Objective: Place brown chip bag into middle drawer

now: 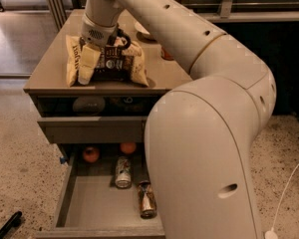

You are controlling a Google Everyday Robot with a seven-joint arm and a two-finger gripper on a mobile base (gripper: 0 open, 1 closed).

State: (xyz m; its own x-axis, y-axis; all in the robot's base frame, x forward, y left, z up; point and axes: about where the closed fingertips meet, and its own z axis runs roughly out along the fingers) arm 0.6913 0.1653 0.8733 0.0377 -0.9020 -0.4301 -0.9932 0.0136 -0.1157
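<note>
The claw [99, 58] is open around the crinkly brown chip bag [120, 63], dark-centred, cream-ended, upright on the cabinet [50, 73].

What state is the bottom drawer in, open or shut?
Open: the middle drawer is pulled out, showing its grey floor, cans and fruit. The gripper is up on the cabinet top, open around the brown chip bag.

Cream tool [95, 63] on brown chip bag [122, 63]: dark brown middle, white lettering, tan ends; grey middle drawer [89, 203].
</note>
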